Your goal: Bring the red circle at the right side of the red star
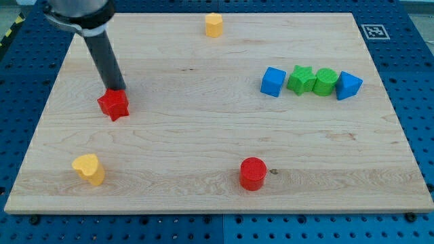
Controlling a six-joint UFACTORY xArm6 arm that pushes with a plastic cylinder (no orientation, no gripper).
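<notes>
The red star (113, 105) lies on the wooden board at the view's left. The red circle (253, 173) stands near the view's bottom, right of the middle, far from the star. My tip (116, 89) comes down from the view's top left and ends at the star's upper edge, touching or nearly touching it.
A yellow heart-shaped block (89, 169) lies at the bottom left. A yellow hexagon block (214, 24) is at the top middle. At the right stands a row: blue cube (272, 81), green star (300, 79), green circle (325, 82), blue triangle block (348, 85). The board (203, 129) rests on a blue pegboard.
</notes>
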